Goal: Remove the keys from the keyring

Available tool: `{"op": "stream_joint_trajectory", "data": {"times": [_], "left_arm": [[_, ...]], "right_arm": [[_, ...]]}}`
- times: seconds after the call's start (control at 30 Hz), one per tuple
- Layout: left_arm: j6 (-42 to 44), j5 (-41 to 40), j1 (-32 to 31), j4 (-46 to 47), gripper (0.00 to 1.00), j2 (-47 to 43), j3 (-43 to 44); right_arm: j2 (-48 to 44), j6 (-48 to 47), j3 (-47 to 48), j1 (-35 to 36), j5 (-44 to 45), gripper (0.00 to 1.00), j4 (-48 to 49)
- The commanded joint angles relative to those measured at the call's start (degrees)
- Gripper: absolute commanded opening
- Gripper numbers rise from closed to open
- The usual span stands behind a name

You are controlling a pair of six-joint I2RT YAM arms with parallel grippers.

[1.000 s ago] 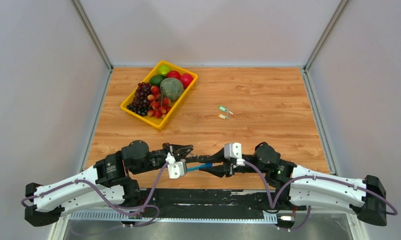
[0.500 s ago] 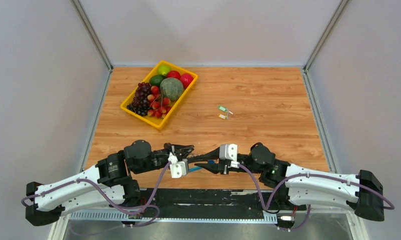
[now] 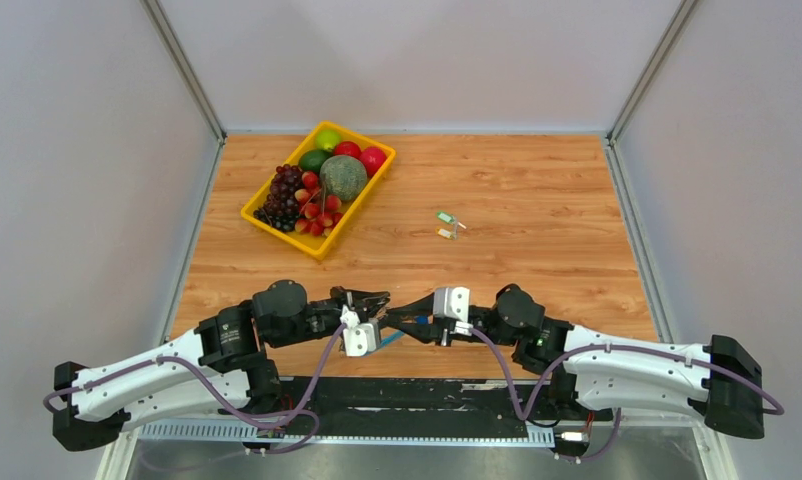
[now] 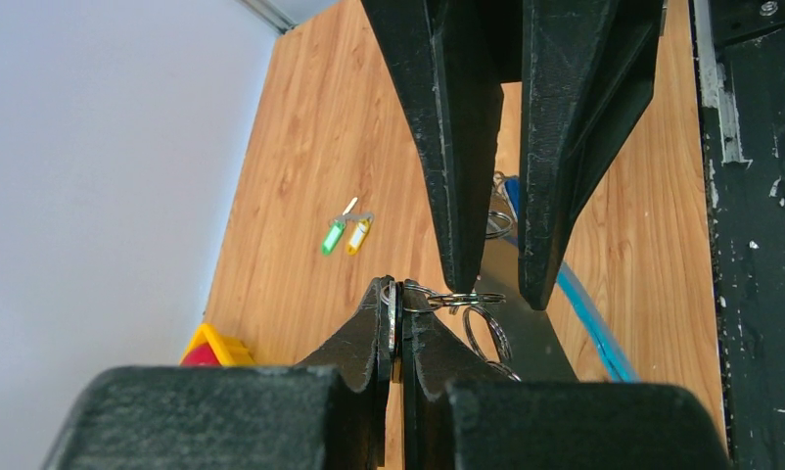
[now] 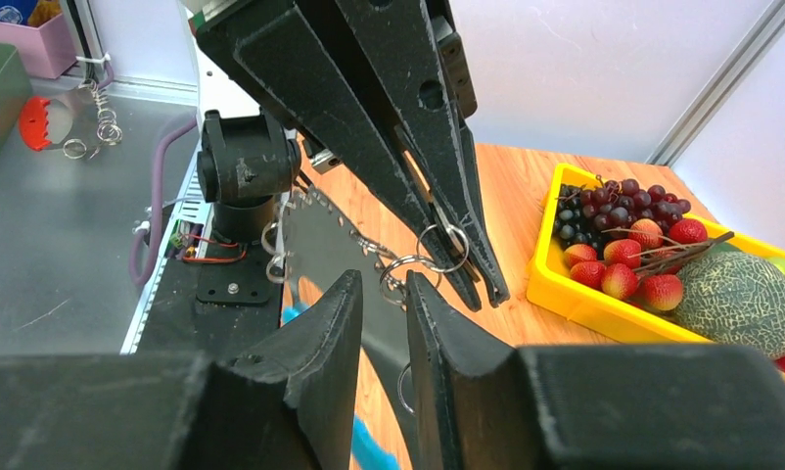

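Clamping the keyring (image 4: 526, 338) in the left gripper (image 4: 393, 290), right gripper (image 4: 496, 292) parted just ahead, probably due to close and tug.

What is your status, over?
Left tool shut on keyring. Right tool open at its rings. Two keys off, on table. Nothing blocking.

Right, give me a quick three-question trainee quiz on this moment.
1. True or false: the left gripper is shut on a small ring.
2. What colours are the heads of the two loose keys lying on the table? A: green and orange. B: blue and black. C: red and white.
3. Fill in: the right gripper has its jaws ____.

Key: 1 true; 2 A; 3 open.
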Motion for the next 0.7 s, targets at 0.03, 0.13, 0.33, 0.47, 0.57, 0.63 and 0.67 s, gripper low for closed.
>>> {"op": "stream_joint_trajectory", "data": {"times": [0.03,0.13,0.33,0.47,0.57,0.63,0.67], "left_arm": [[0.68,0.76,0.11,3.79,0.00,-0.01,0.40],[0.67,0.77,0.11,3.81,0.00,0.08,0.40],[0.66,0.41,0.07,3.66,0.00,-0.12,0.54],[0.75,0.18,0.11,3.54,0.00,-0.22,0.57],[0.86,0.16,0.11,3.53,0.00,-0.17,0.57],[0.92,0.16,0.11,3.43,0.00,-0.22,0.63],[0.99,0.16,0.11,3.39,0.00,-0.20,0.65]], "right_arm": [[1.10,-0.89,3.05,0.27,0.57,0.27,3.72],[1.74,-0.76,3.42,0.27,0.44,0.22,3.46],[1.69,0.28,4.56,0.30,0.89,0.03,-0.35],[0.98,6.15,6.61,0.11,3.13,0.00,-3.85],[1.67,11.87,9.95,-0.52,2.70,0.00,-9.04],[2.04,16.90,11.33,-1.11,0.72,0.00,-10.96],[2.11,19.04,11.85,-1.39,-0.31,0.00,-11.52]]}}
